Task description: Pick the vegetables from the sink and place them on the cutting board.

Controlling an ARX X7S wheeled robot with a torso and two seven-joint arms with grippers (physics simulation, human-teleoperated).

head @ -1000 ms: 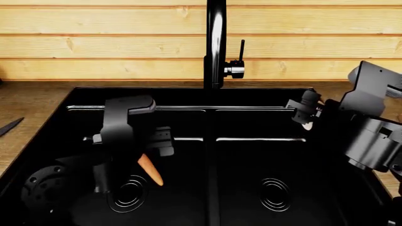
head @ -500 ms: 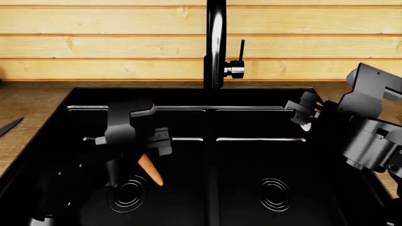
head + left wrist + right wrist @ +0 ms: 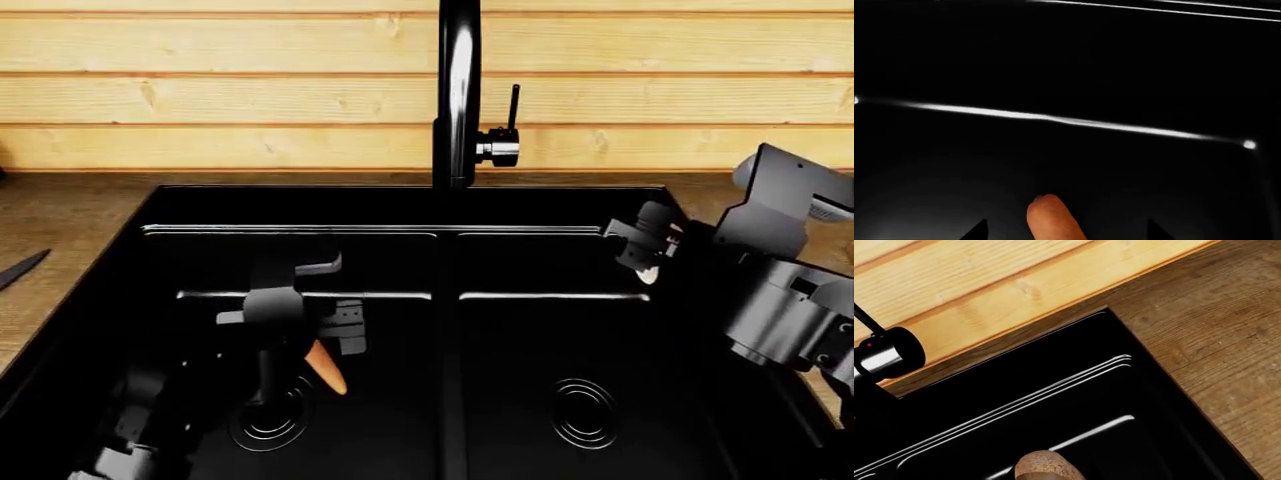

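Rising from the back rim of the sink (image 3: 160, 205), the tall black faucet (image 3: 458, 90) and its side lever (image 3: 513, 105) stand against a pale plank wall (image 3: 214, 90). Dark wood countertop (image 3: 54, 215) borders the sink at left and right; a dark blade-like object (image 3: 20, 268) lies on it at the left edge, cut off by the frame.

Black arms against black basins make outlines hard to read. The left gripper (image 3: 314, 345) is low in the left basin, above and just beside the ringed drain (image 3: 274, 420). The carrot (image 3: 324, 367) lies on the basin floor under it, orange, slim, tapering downward; its upper end is hidden by the fingers. In the left wrist view only the carrot's rounded end shows between two dark fingertip corners (image 3: 977, 231), so the jaws appear open.

The right gripper (image 3: 645, 258) is raised over the sink's right rear corner. A small pale bit, the mushroom (image 3: 647, 270), shows at its tip; the right wrist view shows a brownish rounded lump, cut off at the frame edge. The gripper seems clamped on it. The right drain (image 3: 585, 412) lies bare below.
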